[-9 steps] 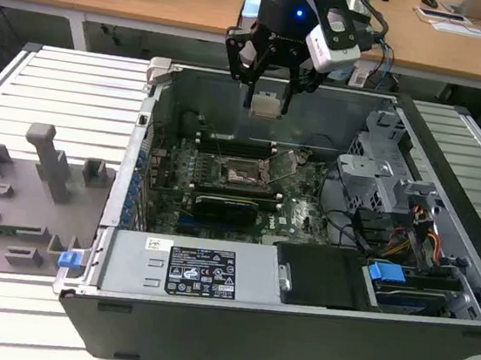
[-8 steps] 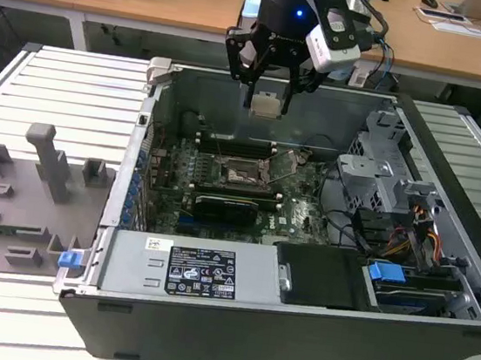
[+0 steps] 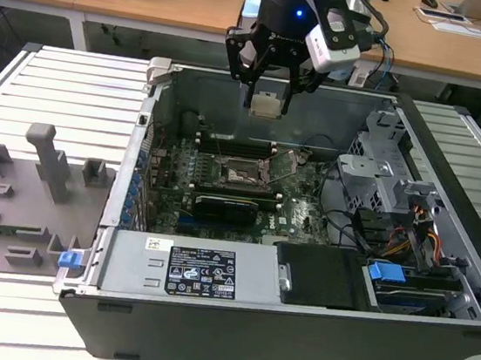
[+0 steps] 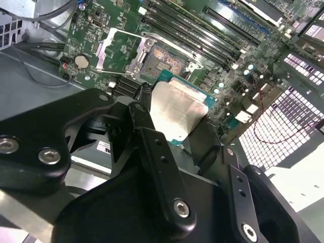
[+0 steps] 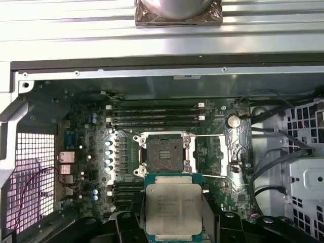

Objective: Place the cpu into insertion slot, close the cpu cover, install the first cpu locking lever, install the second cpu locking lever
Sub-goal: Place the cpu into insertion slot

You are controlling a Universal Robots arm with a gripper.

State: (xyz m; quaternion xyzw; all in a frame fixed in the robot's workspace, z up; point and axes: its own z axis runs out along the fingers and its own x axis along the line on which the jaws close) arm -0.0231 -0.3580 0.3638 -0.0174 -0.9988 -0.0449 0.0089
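The cpu (image 3: 266, 105), a flat square with a matte silver-grey lid, is clamped edgewise in the black end effector (image 3: 267, 97) above the grey steel computer case (image 3: 292, 331). In the exterior view it hangs at twelve o'clock from the insertion slot (image 3: 243, 173), a dark square with glinting pins. The thin silver cpu cover (image 3: 292, 163) lies flipped open at two o'clock.

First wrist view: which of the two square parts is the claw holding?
The cpu, the pale silver chip clamped in the claw; the insertion slot is the dark, empty socket with a silver rim, untouched.
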